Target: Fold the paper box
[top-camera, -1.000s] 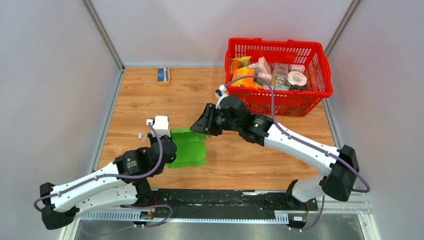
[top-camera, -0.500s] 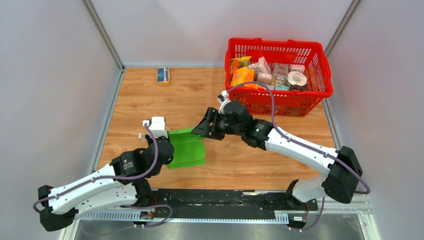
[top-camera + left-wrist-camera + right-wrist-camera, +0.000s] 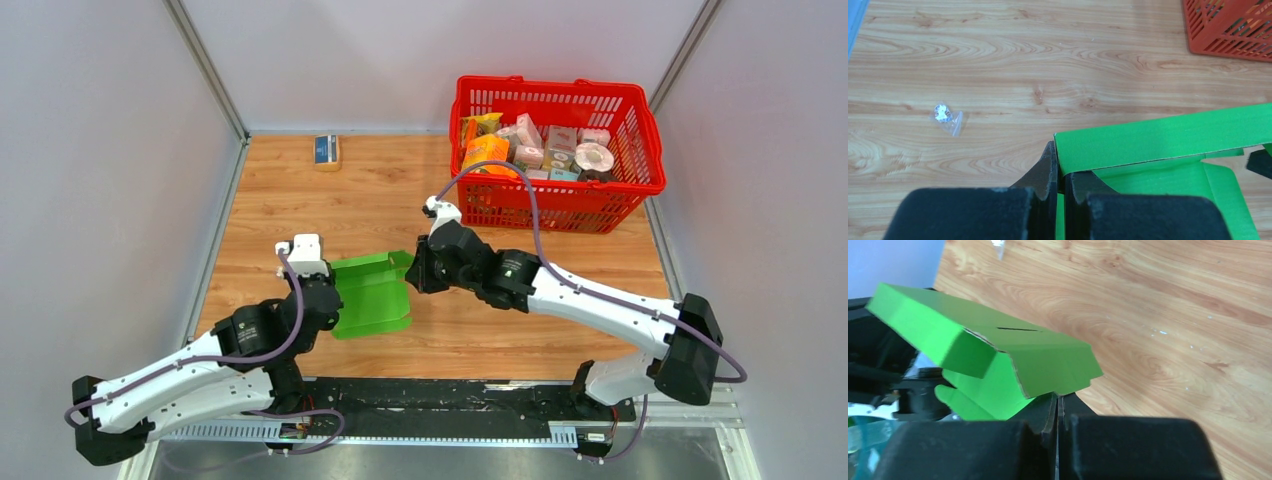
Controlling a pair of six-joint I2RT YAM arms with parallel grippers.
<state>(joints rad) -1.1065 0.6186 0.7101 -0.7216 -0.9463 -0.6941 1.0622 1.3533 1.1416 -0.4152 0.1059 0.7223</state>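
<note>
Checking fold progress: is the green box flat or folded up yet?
Partly folded: one long wall of the paper box stands creased up from the base panel; it is not closed into a box.

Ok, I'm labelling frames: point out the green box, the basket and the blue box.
green box [image 3: 372, 298], top view, flat panel
basket [image 3: 570, 208], top view, near wall
blue box [image 3: 325, 150], top view, top face
</note>
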